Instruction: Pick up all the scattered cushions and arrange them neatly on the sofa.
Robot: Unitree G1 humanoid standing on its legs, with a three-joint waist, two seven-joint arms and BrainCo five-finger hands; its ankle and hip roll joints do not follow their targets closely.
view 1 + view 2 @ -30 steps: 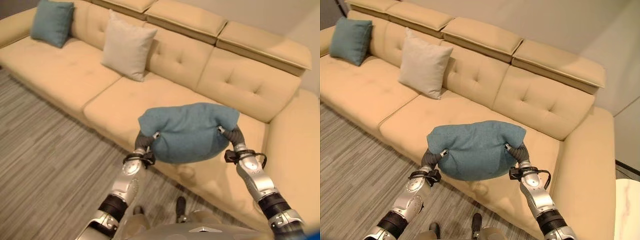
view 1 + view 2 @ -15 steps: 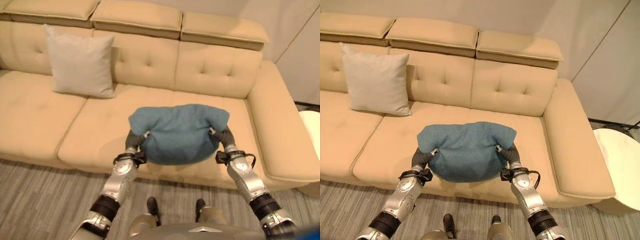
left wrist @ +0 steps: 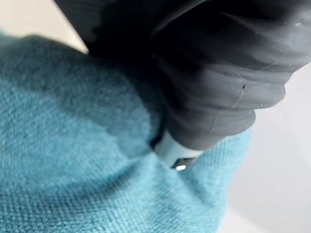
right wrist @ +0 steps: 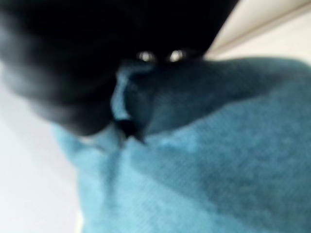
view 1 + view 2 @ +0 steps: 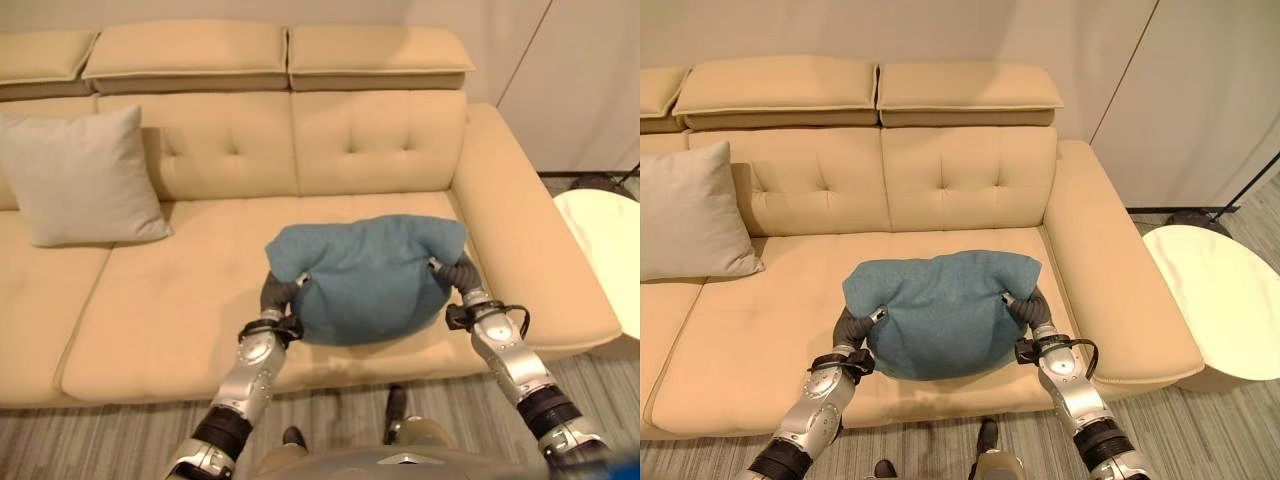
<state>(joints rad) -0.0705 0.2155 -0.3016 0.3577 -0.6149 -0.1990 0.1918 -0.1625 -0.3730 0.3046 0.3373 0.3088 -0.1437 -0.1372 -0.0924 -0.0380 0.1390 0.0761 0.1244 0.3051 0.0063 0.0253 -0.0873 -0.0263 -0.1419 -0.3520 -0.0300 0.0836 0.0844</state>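
One plump teal cushion [image 5: 368, 275], woven-textured, bulges above the sofa [image 5: 180, 310].

a round white side table [image 5: 1215, 300] stands on the floor just past the right-hand end of the seating, its pale top smooth and bare. the floor [image 5: 1200, 420] is laid with grey striped planks or carpet running along the front edge of the view. behind everything rises a plain beige wall [image 5: 890, 30], and to the right of it a lighter panel [image 5: 1210, 100] set off by a thin vertical seam. a thin dark rod or cable [image 5: 1250, 180] slants down near the panel's lower right corner; what it belongs to cannot be told
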